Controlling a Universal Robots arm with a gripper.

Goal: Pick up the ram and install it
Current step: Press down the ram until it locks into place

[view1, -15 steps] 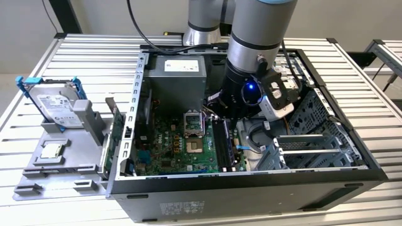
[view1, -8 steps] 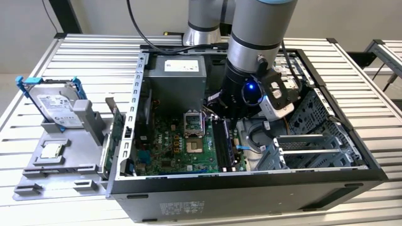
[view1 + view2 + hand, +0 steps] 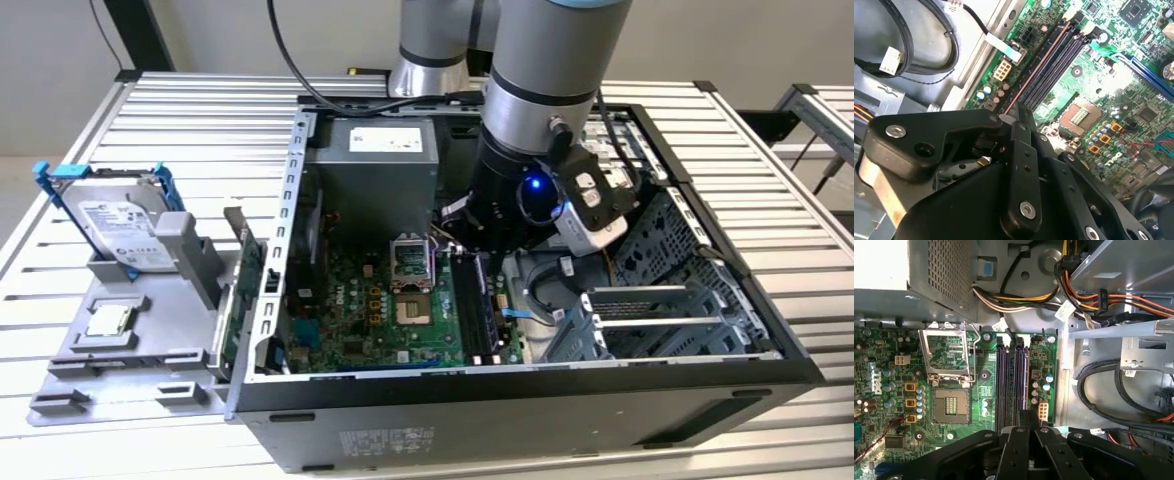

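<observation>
The gripper (image 3: 1026,422) is closed on the ram (image 3: 1026,82), mostly hidden edge-on over the memory slots (image 3: 1011,385); the empty processor socket (image 3: 951,402) lies at nine o'clock.

Slatted metal table (image 3: 174,110), bearing open computer case (image 3: 534,420) and grey tray (image 3: 147,330) beside it.
</observation>
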